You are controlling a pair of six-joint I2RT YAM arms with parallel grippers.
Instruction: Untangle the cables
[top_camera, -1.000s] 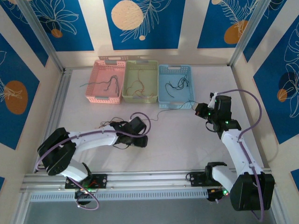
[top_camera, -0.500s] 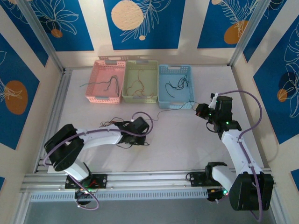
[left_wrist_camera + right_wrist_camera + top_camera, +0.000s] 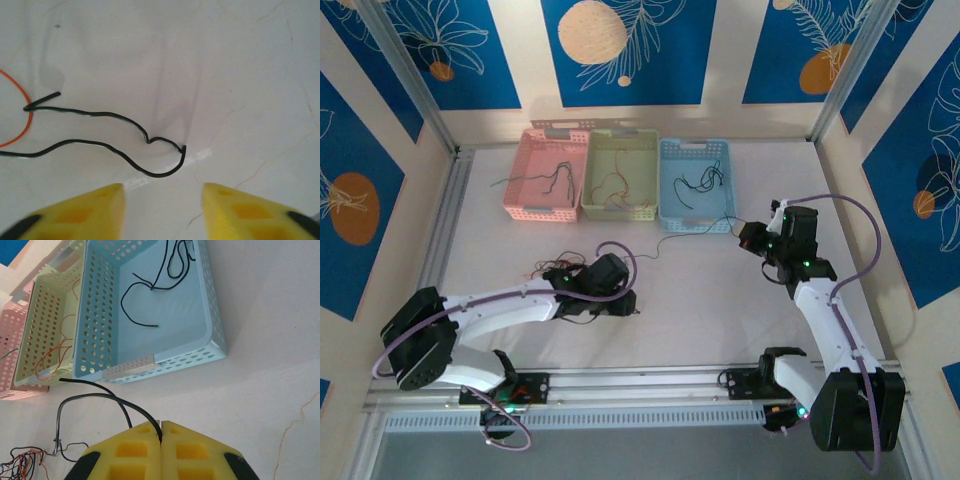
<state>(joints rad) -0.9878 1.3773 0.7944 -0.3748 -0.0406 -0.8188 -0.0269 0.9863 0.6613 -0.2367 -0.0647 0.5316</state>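
Work cell, one moment. Table (image 3: 720, 310): white, closed on three sides by blue-and-cream panels (image 3: 620, 50). A metal rail (image 3: 640, 385) runs along its near edge, well in front of the blue basket (image 3: 696, 226). Blue basket: at the far wall, rightmost of a touching row, with the green basket (image 3: 618, 213) on its left and the pink basket (image 3: 542, 211) beyond that. Loose wires lie in all three. Open tabletop runs from the blue basket's front wall to the rail, and from its right side to the side panel. Right gripper (image 3: 748, 236): just off the blue basket's front right corner, yellow pads pressed together on a black cable (image 3: 107, 397) that arcs leftward along the basket's front wall. Cables (image 3: 560, 270): a small black and orange-red knot on the table, well in front and left of the blue basket. Left gripper (image 3: 625, 303): low over the table at the knot's basket-side edge, jaws apart, nothing between them. A black strand (image 3: 105, 116) curls on the table just ahead of its fingertips, not touching them; an orange strand (image 3: 22, 125) meets its far end.
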